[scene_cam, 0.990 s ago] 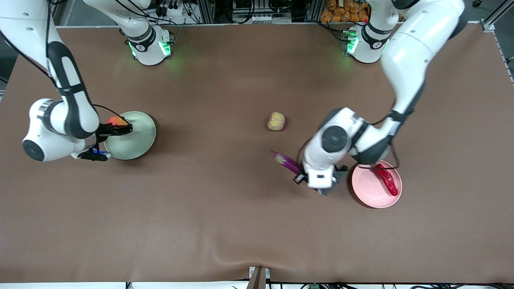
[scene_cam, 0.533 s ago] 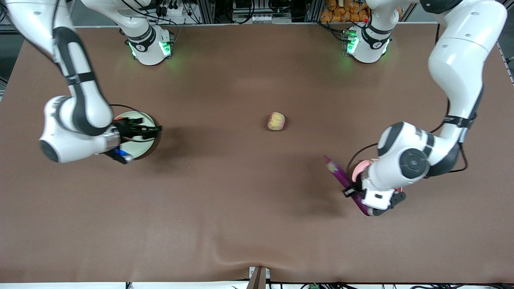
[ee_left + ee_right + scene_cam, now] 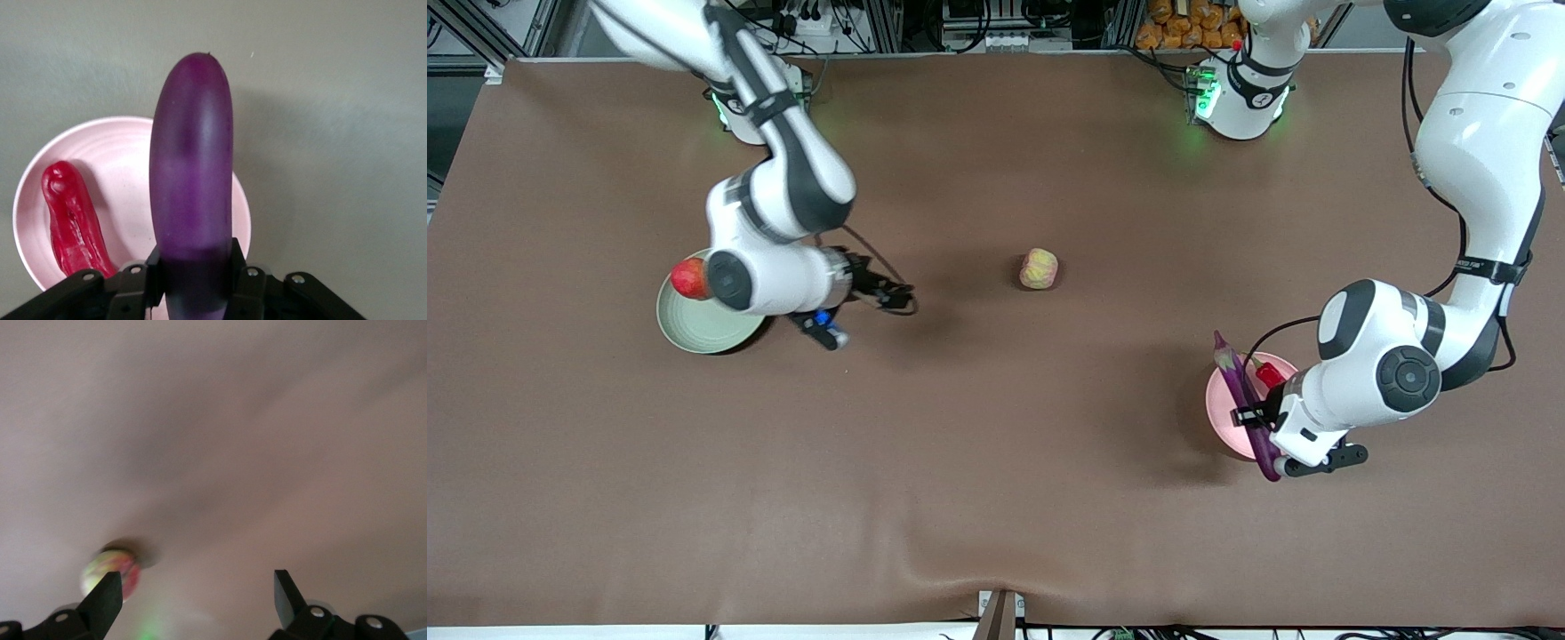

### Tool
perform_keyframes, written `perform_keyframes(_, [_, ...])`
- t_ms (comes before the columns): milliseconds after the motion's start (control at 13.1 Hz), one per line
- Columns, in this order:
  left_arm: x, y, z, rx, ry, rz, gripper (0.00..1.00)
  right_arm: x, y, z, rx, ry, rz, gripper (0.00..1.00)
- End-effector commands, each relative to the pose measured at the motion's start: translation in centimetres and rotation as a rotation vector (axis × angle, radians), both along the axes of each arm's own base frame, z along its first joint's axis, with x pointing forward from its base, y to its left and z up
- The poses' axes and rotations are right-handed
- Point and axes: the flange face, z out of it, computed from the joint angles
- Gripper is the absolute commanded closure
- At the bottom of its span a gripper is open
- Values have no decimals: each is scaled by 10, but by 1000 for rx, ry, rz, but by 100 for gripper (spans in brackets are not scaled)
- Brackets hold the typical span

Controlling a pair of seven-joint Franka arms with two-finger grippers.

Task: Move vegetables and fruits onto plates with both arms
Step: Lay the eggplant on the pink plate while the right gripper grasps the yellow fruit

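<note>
I'm clamping my left gripper (image 3: 193,280) on the long glossy purple eggplant (image 3: 191,180) over the round pale pink plate (image 3: 127,143). My right gripper (image 3: 197,600) is hanging apart, empty, over the brown table (image 3: 978,444) beside the round pale green plate (image 3: 694,327).

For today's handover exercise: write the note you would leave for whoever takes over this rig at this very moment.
Left gripper: shut on the eggplant, held over the pink plate.
Right gripper: open, holding nothing, over bare table between the green plate and the yellow-green fruit.
Done: apple at the green plate's rim; chili pepper on the pink plate.
Left: release the eggplant onto the pink plate; probably the right arm fetches the yellow-green fruit, alone mid-table, for the green plate.
</note>
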Motion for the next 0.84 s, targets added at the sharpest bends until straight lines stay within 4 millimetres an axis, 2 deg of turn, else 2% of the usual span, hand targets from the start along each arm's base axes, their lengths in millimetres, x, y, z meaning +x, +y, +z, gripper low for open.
perform_keyframes(0, [-16, 3, -15, 3, 46, -11, 100, -19, 83, 41, -23, -8, -70, 0])
perform_keyframes(76, [-19, 12, -21, 4, 61, 1, 100, -24, 104, 42, -35, -8, -78, 0])
perform_keyframes(152, [-21, 27, -25, 6, 71, 19, 100, -26, 115, 34, -42, -9, -76, 0])
perform_keyframes(381, [-22, 44, -32, 3, 85, 44, 99, -38, 156, -16, -40, -102, -79, 0])
perform_keyframes(457, [-21, 41, -32, -2, 84, 47, 72, -39, 166, -27, -26, -149, -93, 0])
perform_keyframes(533, [-21, 37, -33, -7, 83, 45, 51, -37, 171, -35, -15, -169, -113, 0])
perform_keyframes(609, [-20, 36, -33, -10, 81, 45, 39, -36, 171, -42, -18, -176, -130, 0])
perform_keyframes(761, [-19, 37, -34, -8, 78, 41, 0, -51, 192, -65, -22, -212, -121, 0])
